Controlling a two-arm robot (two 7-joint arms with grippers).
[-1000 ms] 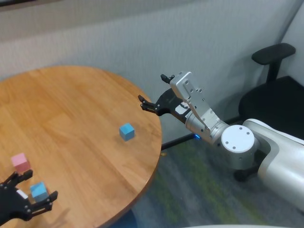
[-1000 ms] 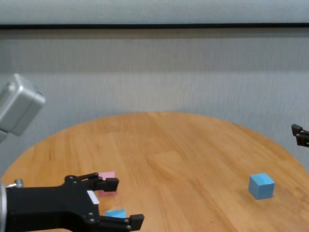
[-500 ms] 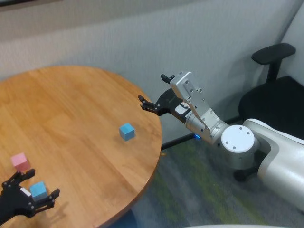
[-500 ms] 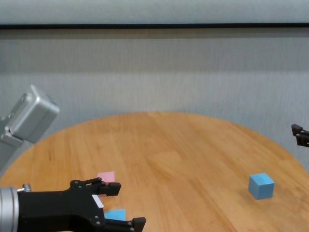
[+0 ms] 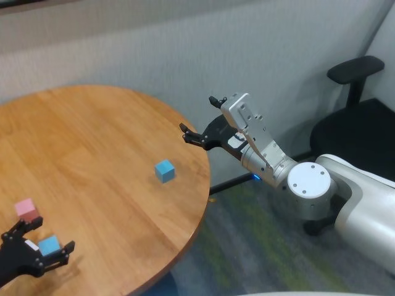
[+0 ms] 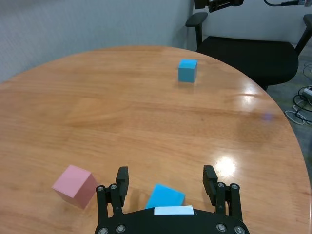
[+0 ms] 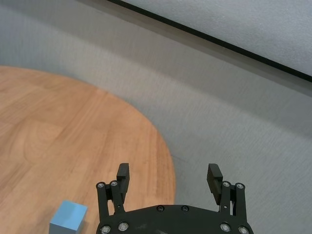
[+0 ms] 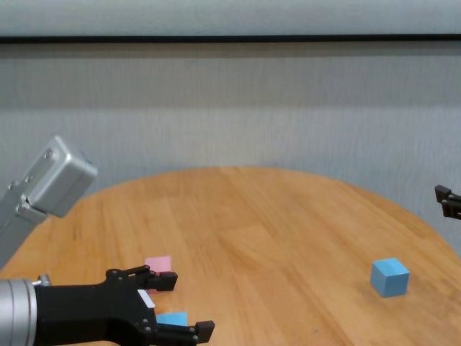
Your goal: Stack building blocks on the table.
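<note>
Head view: the round table (image 5: 92, 142) carries three building blocks. One light blue cube (image 5: 164, 170) sits toward the table's four o'clock, alone. The pink cube (image 5: 27, 209) and a second blue cube (image 5: 49, 245) lie close together near eight o'clock, not touching. The left gripper (image 5: 37, 246) hangs at that near blue cube with its fingers spread wide, one on each side of it, holding nothing. The right gripper (image 5: 200, 123) is parked off the table's rim at about three o'clock, fingers wide apart and empty.

Left wrist view: the near blue cube (image 6: 165, 197) lies turned at an angle between the two fingertips (image 6: 122, 174), with clear wood on both sides (so no contact yet). The pink cube (image 6: 74, 185) stands just outside one finger; the far blue cube (image 6: 187, 70) is well apart.

Right wrist view: open fingers over the table edge, and the lone blue cube (image 7: 68, 220) is beside them, not between them.

Chest view: the left gripper (image 8: 184, 306) brackets the blue cube (image 8: 171, 318), with the pink cube (image 8: 158, 264) just beyond.

The cubes look small, light, rigid and matte, so they should grip without slipping or crushing. I would take the cube on two opposite flat faces, at mid-height; since it sits skewed to the fingers, squaring the wrist to it first should stop it twisting as they close.
</note>
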